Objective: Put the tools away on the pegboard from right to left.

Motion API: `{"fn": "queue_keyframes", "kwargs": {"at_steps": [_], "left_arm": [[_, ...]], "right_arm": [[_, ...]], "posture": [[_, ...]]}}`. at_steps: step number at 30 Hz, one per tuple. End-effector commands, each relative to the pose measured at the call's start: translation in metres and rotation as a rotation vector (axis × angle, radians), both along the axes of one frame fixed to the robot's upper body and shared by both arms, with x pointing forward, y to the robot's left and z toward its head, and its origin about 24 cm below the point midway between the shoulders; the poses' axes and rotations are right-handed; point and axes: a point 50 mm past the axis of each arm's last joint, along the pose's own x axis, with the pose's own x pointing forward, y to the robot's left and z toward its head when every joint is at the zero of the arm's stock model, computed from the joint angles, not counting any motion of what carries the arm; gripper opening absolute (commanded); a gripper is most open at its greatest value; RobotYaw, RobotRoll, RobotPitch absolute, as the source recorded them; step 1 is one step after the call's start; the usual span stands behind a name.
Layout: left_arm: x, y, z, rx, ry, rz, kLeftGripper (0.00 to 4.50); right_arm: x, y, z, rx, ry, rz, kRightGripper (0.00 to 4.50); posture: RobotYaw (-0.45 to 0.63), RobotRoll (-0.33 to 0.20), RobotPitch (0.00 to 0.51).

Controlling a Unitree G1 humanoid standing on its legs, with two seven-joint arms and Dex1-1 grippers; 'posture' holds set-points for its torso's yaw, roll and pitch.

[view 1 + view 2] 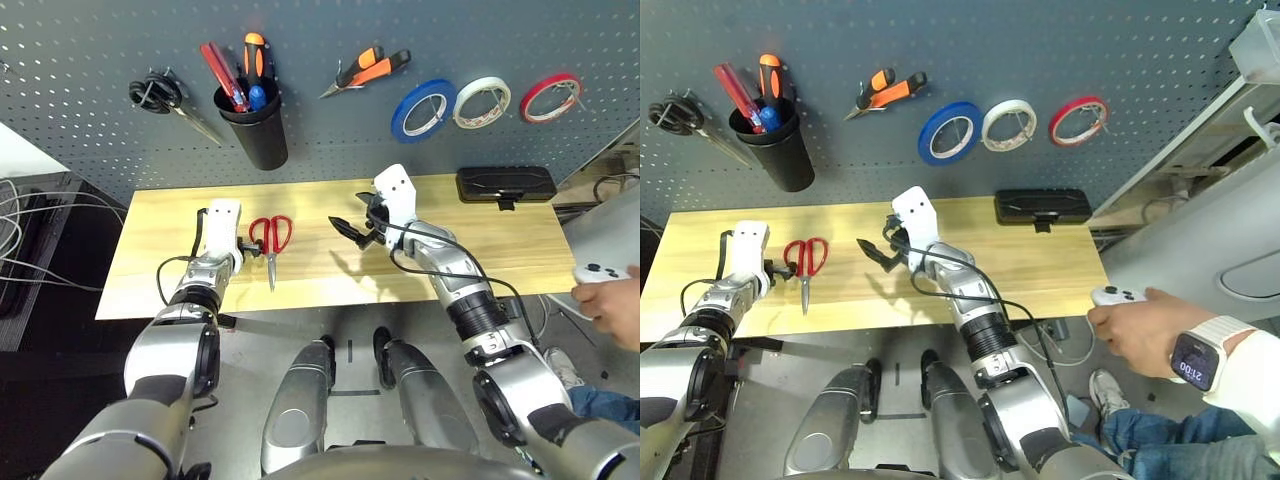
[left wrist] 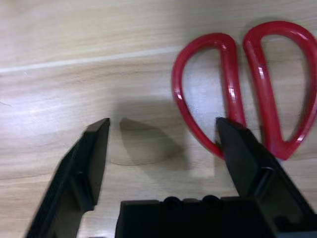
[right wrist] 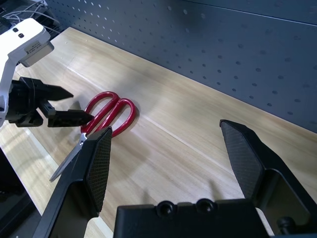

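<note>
**Red scissors to be grasped by the left end effector**

The red scissors [image 1: 271, 240] lie flat on the tabletop [image 1: 500, 250], handles toward the pegboard [image 1: 330, 130], blades pointing to six o'clock. The left end effector [image 2: 163, 131] is spread, released and holding nothing; one finger [image 2: 242, 148] rests at the edge of a handle loop, the other on bare wood. A sound grasp would probably need the fingers set either side of one loop before closing. The left wrist is angled down, at nine o'clock of the scissors. The right end effector [image 1: 362, 228] hovers spread wide and empty at three o'clock.

Silver forearms, white wrists, black claws
</note>
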Motion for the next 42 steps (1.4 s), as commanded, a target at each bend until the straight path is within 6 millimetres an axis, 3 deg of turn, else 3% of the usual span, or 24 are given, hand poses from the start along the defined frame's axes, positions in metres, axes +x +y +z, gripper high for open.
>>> {"fn": "queue_keyframes", "kwargs": {"at_steps": [1,10,16,22,27,32,42], "left_arm": [[-0.036,-0.004,-0.041,-0.052,0.229,0.02,2.93],[-0.035,-0.01,-0.042,-0.111,0.188,0.047,0.05],[-0.033,-0.008,-0.041,-0.106,0.103,0.081,0.02],[-0.025,-0.007,-0.026,-0.09,-0.179,0.035,0.02],[-0.034,-0.002,-0.017,-0.046,-0.357,-0.009,0.02],[-0.05,0.008,0.004,0.02,-0.541,-0.003,0.02],[-0.059,0.026,0.045,0.084,-0.737,0.023,0.02]], "right_arm": [[-0.001,0.002,-0.002,-0.006,0.008,0.015,4.5],[0.0,0.005,0.0,0.001,-0.002,0.026,4.5],[0.003,0.006,0.004,0.005,-0.032,0.039,4.5],[0.007,0.008,0.013,0.023,-0.066,0.049,4.5],[0.008,0.01,0.022,0.038,-0.11,0.077,4.5],[0.002,0.015,0.039,0.055,-0.198,0.185,4.5],[-0.001,0.014,0.059,0.074,-0.267,0.273,4.5]], "posture": [[0.0,0.0,0.319],[0.02,0.0,0.305],[0.05,0.0,0.289],[0.07,0.0,0.274],[0.1,0.0,0.267],[0.13,0.0,0.265],[0.15,0.0,0.255]]}}
